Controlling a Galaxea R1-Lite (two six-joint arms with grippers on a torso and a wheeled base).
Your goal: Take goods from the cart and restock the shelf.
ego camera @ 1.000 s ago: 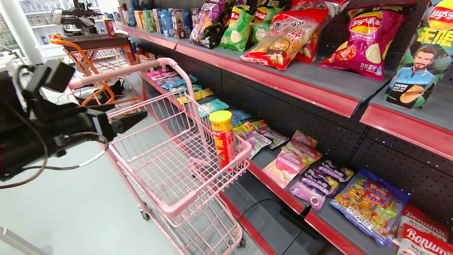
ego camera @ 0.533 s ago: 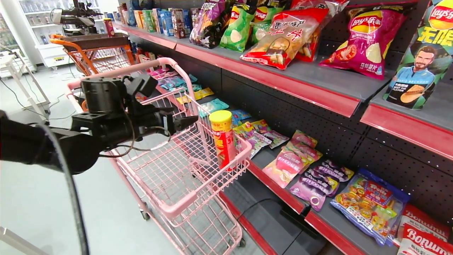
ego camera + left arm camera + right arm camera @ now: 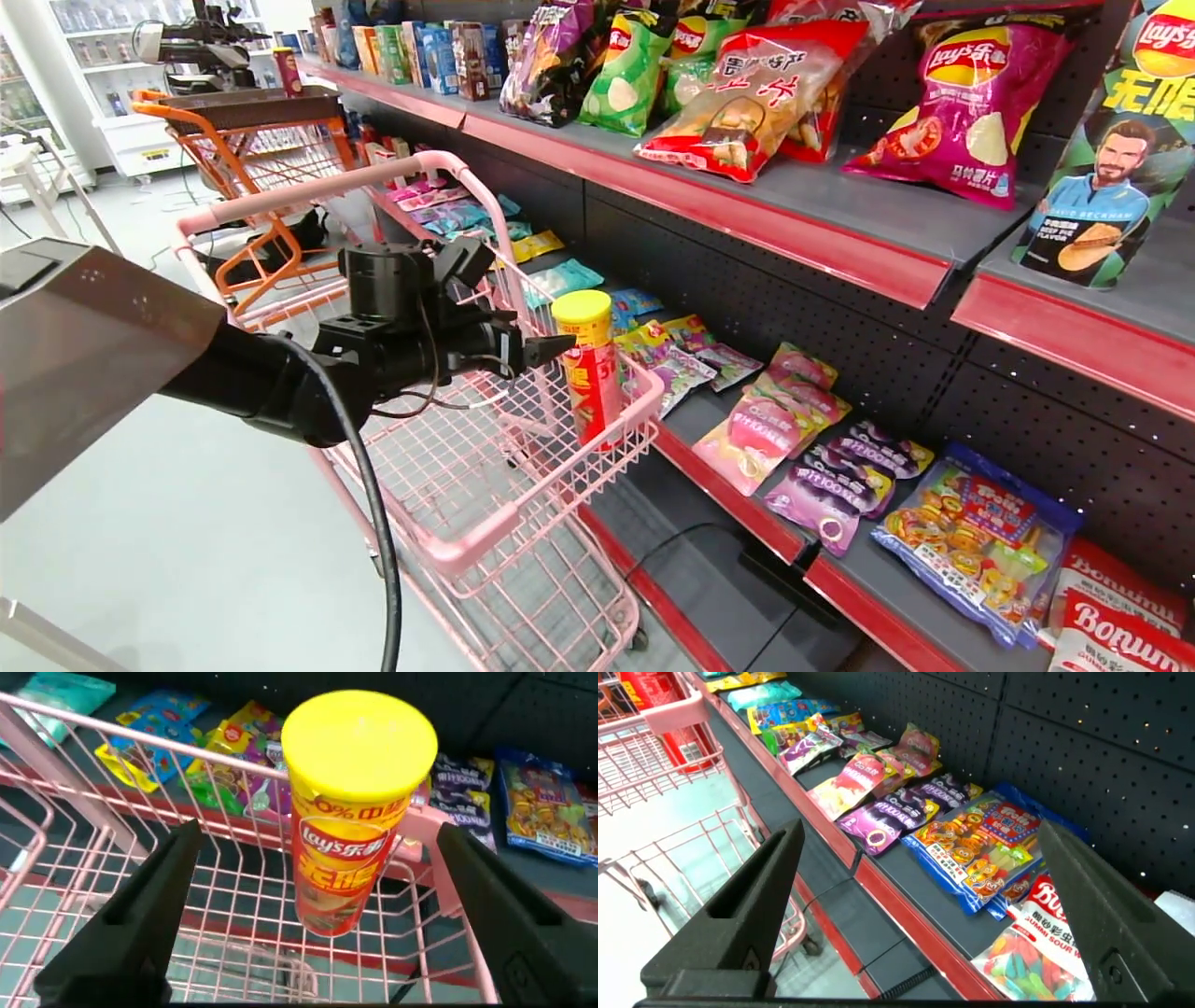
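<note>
1. While the left gripper (image 3: pixel 560 345) hovers level with the upper half of the chips can (image 3: pixel 586 369), its jaws are spread wide. In the left wrist view the can (image 3: pixel 355 821) stands in the gap of that gripper (image 3: pixel 315 835) and touches neither side.
2. Red with a yellow lid, the can stands upright in the pink cart (image 3: pixel 476 546), in the basket corner next to the shelf. In the head view the left gripper sits at the can's 9 o'clock.
3. The shelf (image 3: pixel 747 229) runs past the cart. Its upper board carries chip bags (image 3: pixel 747 93) at the can's 12 to 2 o'clock, and its lower board holds flat candy bags (image 3: pixel 803 457) at the can's 4 o'clock.
4. The right gripper (image 3: pixel 920 835) hangs in front of the lower board with its jaws spread and nothing between them. Purple candy bags (image 3: pixel 906 803) lie ahead of it.
5. An orange cart (image 3: pixel 252 140) stands well apart, at the can's 10 o'clock.
</note>
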